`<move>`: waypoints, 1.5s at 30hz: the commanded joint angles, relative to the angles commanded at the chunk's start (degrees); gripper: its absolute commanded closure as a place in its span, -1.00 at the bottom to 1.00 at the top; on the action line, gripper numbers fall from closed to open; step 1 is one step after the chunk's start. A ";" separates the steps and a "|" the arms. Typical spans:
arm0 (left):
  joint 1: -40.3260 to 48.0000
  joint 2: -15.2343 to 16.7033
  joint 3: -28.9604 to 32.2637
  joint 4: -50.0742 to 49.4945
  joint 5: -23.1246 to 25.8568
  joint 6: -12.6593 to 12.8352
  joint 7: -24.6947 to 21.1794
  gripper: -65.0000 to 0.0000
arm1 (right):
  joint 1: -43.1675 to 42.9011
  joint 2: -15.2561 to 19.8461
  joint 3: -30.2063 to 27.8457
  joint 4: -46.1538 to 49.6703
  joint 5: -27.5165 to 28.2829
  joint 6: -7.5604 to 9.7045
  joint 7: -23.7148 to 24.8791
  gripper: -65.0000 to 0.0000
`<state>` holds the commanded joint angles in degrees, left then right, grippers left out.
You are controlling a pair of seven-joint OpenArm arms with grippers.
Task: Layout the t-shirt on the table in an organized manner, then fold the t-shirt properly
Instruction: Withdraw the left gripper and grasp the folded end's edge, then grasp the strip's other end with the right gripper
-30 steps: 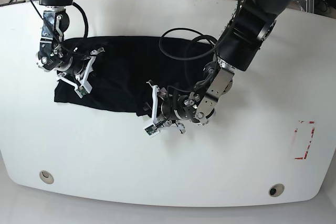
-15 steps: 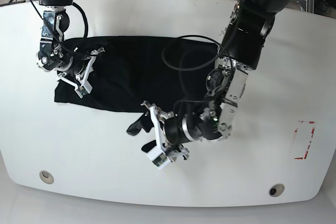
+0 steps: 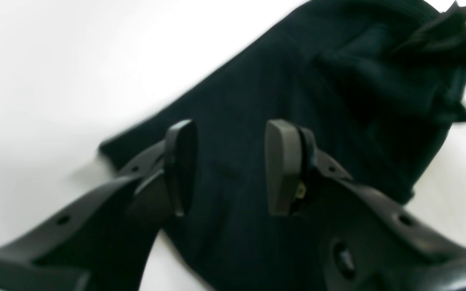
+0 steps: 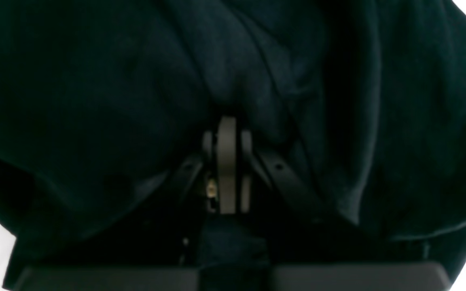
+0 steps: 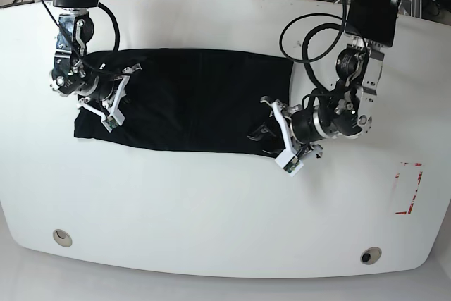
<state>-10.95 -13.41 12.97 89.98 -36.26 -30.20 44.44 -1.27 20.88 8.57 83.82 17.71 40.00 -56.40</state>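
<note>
- The table (image 5: pixel 211 202) is seen from above in the base view, glossy white, with a grey grommet hole (image 5: pixel 62 237) near the front left corner.
- The right gripper (image 5: pixel 107 103) is placed at the left end of the shirt (image 5: pixel 190 96); in its wrist view the jaws are pressed together with black cloth bunched around them, so a fold of the shirt is pinched.
- The shirt is spread as a wide dark band across the upper middle of the table, its back edge nearly straight and its front edge running from the left end toward the right.
- The left gripper (image 5: pixel 282 142) is found at the shirt's front right corner, beside the cloth edge.
- In the left wrist view its two pads (image 3: pixel 281 165) are held apart over the black cloth, with nothing clamped between them; whether the pads touch the cloth cannot be told.
- A second grommet hole (image 5: pixel 370 255) is seen near the front right.
- A red dashed rectangle (image 5: pixel 409 188) is marked at the right edge, well apart from the shirt.
</note>
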 joint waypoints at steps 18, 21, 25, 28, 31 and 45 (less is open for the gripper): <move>2.37 0.35 -1.32 -10.29 6.68 0.00 -0.35 0.79 | 0.00 -0.97 0.00 0.00 0.00 0.00 0.00 0.98; 2.46 0.35 -1.32 -12.04 7.91 0.00 -0.35 0.79 | 0.09 -0.97 0.09 0.18 0.00 0.00 0.09 0.97; 2.46 0.35 -1.32 -15.74 8.44 0.00 -0.35 0.79 | 1.23 -1.14 0.35 3.69 0.18 0.00 0.00 0.96; 2.37 0.26 -1.32 -17.67 8.44 0.00 -0.35 0.79 | 1.41 -1.93 0.35 7.47 0.18 0.00 -0.09 0.94; 2.46 0.18 -1.32 -18.29 8.44 0.00 -0.35 0.79 | 1.76 -2.73 0.44 13.10 0.18 0.00 -2.11 0.65; 3.52 -0.09 -1.58 -19.34 11.43 -0.18 -0.35 0.79 | 12.48 -8.53 24.00 21.80 0.18 0.00 -23.60 -0.90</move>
<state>-7.43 -13.49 11.38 70.64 -24.84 -30.37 44.09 11.21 12.35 32.57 105.63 17.89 40.00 -80.00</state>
